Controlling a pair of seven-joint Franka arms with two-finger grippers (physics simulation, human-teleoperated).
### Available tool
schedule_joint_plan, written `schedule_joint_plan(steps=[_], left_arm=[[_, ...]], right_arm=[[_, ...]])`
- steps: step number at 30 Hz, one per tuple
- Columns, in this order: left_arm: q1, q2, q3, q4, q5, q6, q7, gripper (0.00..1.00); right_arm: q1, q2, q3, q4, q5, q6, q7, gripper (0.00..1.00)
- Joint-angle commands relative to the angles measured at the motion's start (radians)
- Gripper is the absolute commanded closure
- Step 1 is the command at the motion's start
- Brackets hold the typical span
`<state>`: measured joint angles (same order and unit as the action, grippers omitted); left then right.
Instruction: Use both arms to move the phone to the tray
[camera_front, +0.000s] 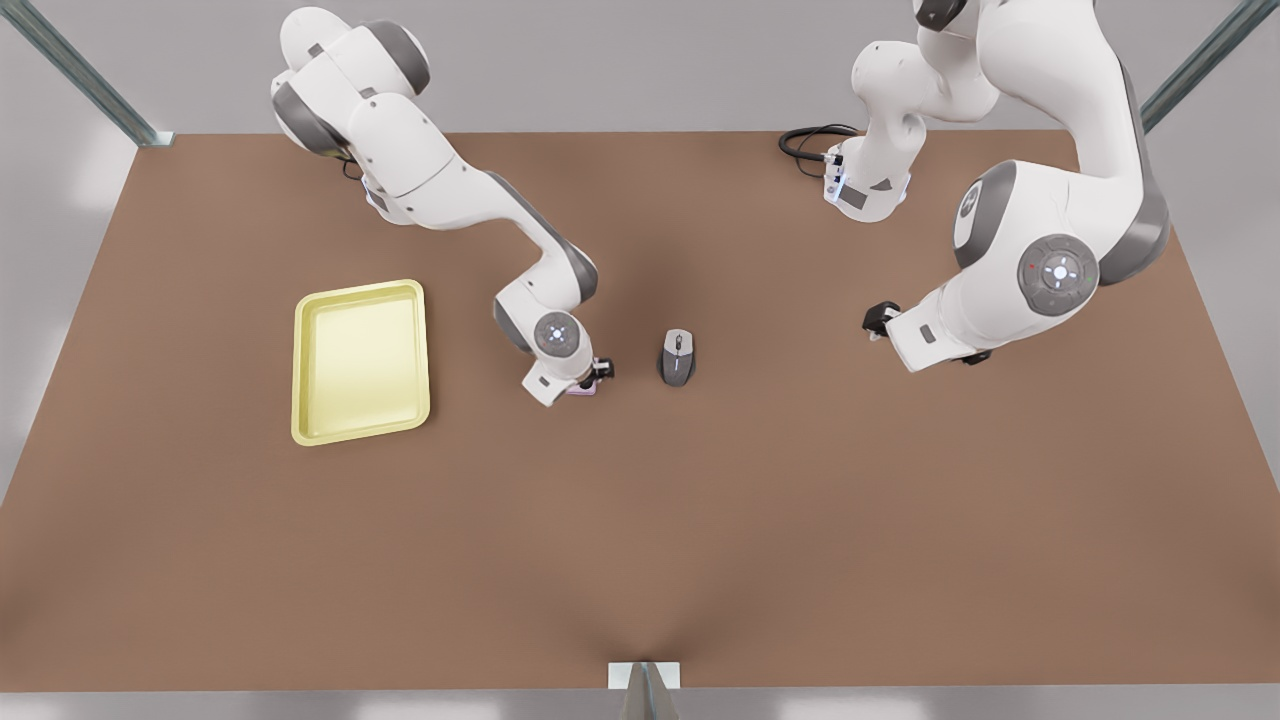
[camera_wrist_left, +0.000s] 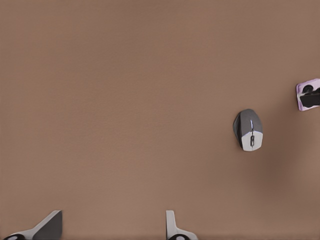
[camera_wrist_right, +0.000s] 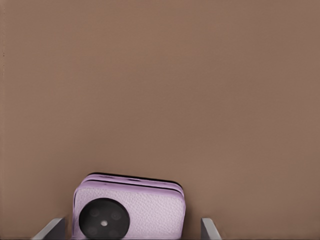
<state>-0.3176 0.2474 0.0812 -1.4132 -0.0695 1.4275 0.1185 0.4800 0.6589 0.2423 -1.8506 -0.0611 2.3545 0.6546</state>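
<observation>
A broad brown tabletop (camera_front: 640, 540) spreads across the front view, matte and evenly coloured, with a soft darker shade running down its middle toward the near edge. Behind it rises a plain pale grey wall (camera_front: 640, 60). Two grey metal struts slant in from the upper corners, one (camera_front: 90, 80) on the front view's left meeting the tabletop's far corner, the other (camera_front: 1195, 65) on the front view's right. A small grey metal bracket (camera_front: 645, 685) stands at the middle of the near edge. Beside the tabletop on both sides lies pale grey floor (camera_front: 60, 200) with faint bright patches of light. A black cable (camera_front: 810, 145) loops on the far part of the tabletop.
</observation>
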Motion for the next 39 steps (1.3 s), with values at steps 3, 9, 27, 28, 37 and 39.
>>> schedule_joint_plan(steps=[3, 9, 27, 28, 37, 39], left_arm=[[0.0, 0.0, 0.0, 0.0, 0.0, 0.001, 0.03, 0.0], [0.0, 0.001, 0.0, 0.0, 0.0, 0.001, 0.029, 0.0], [0.003, -0.01, 0.074, 0.102, -0.013, -0.004, 0.017, 0.0], [0.003, -0.016, 0.088, 0.103, -0.012, -0.002, 0.015, 0.0], [0.011, -0.106, 0.086, 0.0, 0.022, 0.062, -0.016, 0.0], [0.011, -0.109, 0.086, 0.002, 0.023, 0.054, -0.016, 0.0]], right_arm=[[0.006, 0.004, 0.0, 0.002, 0.0, 0.002, 0.014, 0.1], [0.005, 0.008, -0.001, 0.001, 0.0, 0.008, 0.02, 0.1], [-0.708, -0.461, -0.037, -0.43, 0.006, -0.083, -0.884, 0.2], [-0.753, -0.458, -0.037, -0.452, 0.006, -0.08, -0.954, 0.2], [-0.81, -0.424, -0.002, -0.164, 0.044, -0.331, -0.975, 0.0], [-0.776, -0.441, 0.055, 0.168, 0.02, -0.645, -0.808, 0.0]])
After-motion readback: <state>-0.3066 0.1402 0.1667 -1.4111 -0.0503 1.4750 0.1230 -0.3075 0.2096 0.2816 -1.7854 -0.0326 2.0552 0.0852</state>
